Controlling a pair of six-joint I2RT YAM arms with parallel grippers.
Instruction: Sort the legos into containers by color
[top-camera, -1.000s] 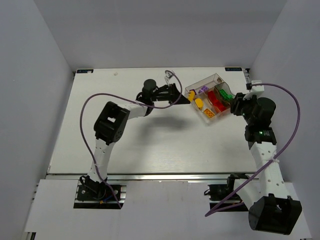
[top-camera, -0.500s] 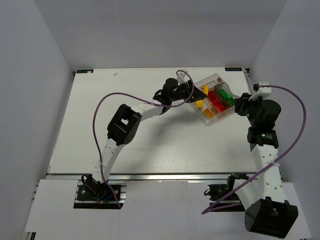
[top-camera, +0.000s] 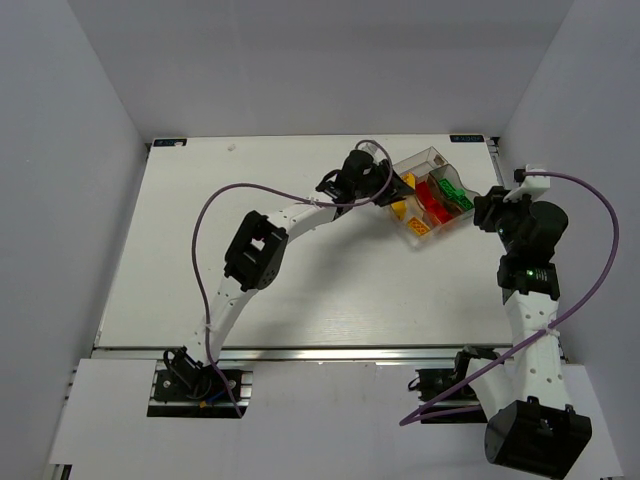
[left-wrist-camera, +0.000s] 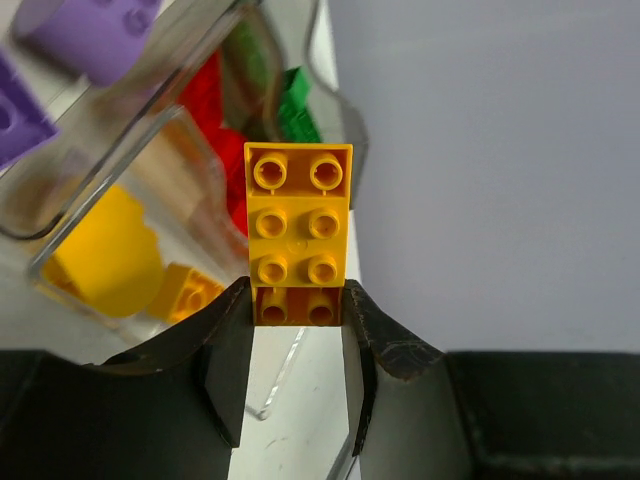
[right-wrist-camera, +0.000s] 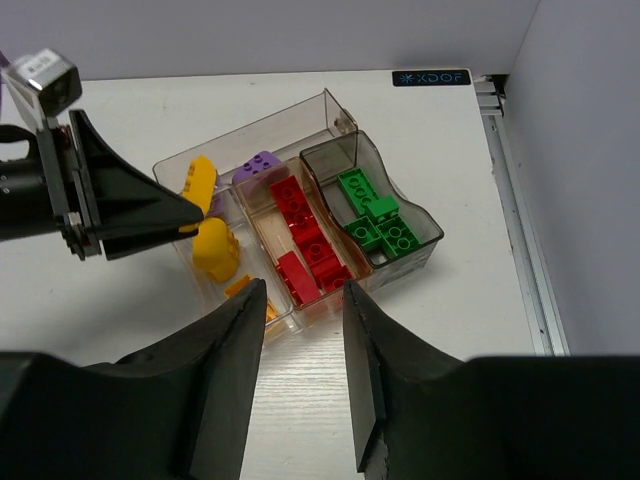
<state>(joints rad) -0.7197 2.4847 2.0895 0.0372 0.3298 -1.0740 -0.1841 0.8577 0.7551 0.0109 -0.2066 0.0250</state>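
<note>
Pinching a yellow brick, the left gripper hangs at the box's nine o'clock side. Red bricks fill the middle slot and green bricks the three o'clock one. The right gripper has its jaws apart, empty.

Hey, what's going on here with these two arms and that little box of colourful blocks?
The left gripper pinches a yellow brick by one end, right at the clear box, near the yellow pieces inside. Red bricks, green bricks and a purple brick already lie in separate compartments. The right gripper hangs open and empty beside the box.
</note>
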